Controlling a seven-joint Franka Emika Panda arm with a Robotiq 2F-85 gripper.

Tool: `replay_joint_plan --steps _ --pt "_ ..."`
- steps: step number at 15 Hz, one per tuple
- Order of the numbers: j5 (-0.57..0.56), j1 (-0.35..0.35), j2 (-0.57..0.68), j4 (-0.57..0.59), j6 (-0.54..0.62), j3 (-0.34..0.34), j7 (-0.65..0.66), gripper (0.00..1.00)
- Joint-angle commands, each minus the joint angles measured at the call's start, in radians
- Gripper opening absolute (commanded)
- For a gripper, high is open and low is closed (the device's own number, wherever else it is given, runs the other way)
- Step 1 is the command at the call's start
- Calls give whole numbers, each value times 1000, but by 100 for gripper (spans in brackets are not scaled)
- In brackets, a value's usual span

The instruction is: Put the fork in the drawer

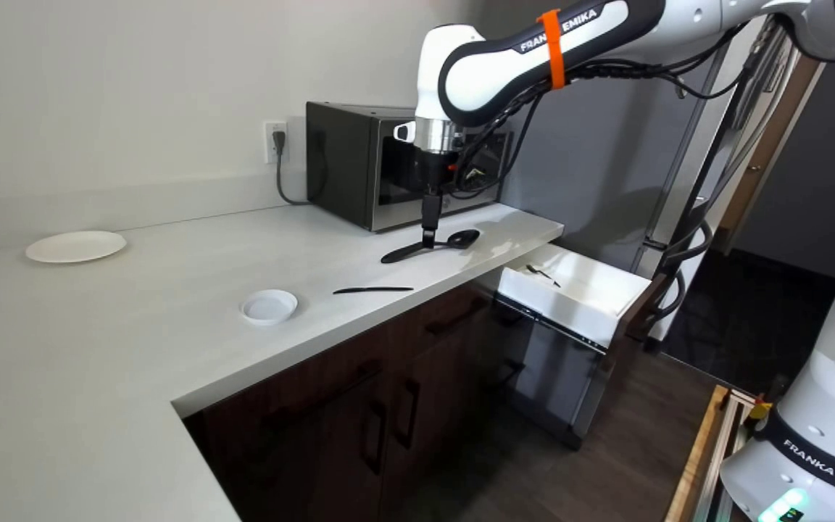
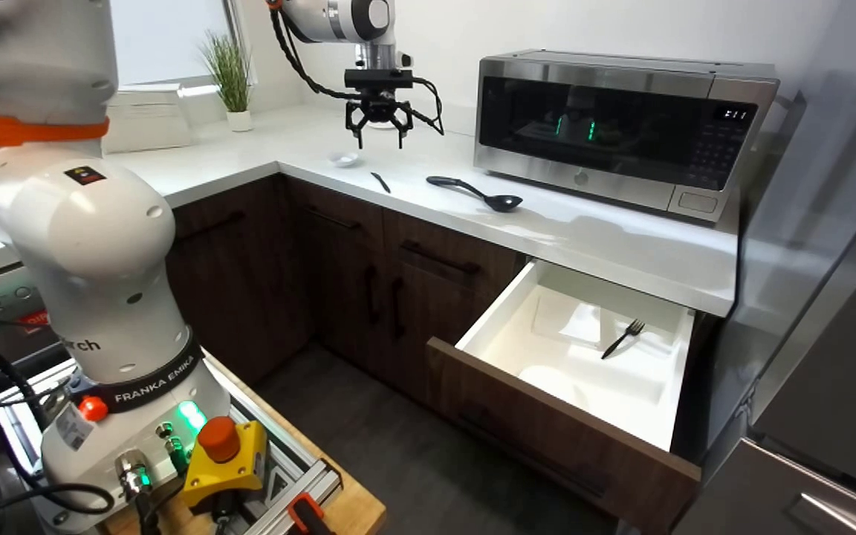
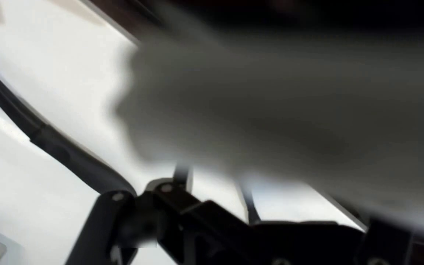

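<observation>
The black fork (image 2: pixel 625 338) lies inside the pulled-out drawer (image 2: pixel 502 305), on its white floor near the back right in this exterior view. The fork (image 1: pixel 542 275) and the white drawer (image 1: pixel 570 308) also show in an exterior view (image 1: pixel 628 290). My gripper (image 2: pixel 380 143) is open and points down above the counter, away from the drawer. Nothing shows between its fingers. In an exterior view the gripper (image 1: pixel 428 241) overlaps the handle of a black spoon (image 1: pixel 463 238). In the wrist view the fingertips are hidden by a blurred grey shape (image 3: pixel 271 110).
The spoon (image 2: pixel 502 202) and a black knife (image 2: pixel 380 182) lie on the counter (image 2: pixel 584 238). A small white bowl (image 1: pixel 269 307) and a white plate (image 1: pixel 75 247) stand further along. The microwave (image 2: pixel 599 141) stands against the wall, and a refrigerator (image 2: pixel 829 371) borders the drawer.
</observation>
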Motion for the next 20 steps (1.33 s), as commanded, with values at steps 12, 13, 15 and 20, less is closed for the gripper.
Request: replay_joint_plan --steps 12,13,15,20 --pt "-107 13 202 142 43 34 -216 100" --pt "-121 22 213 154 51 32 -197 100" --pt "-104 12 188 127 36 36 -188 100" --pt "-154 35 249 175 82 26 -188 100"
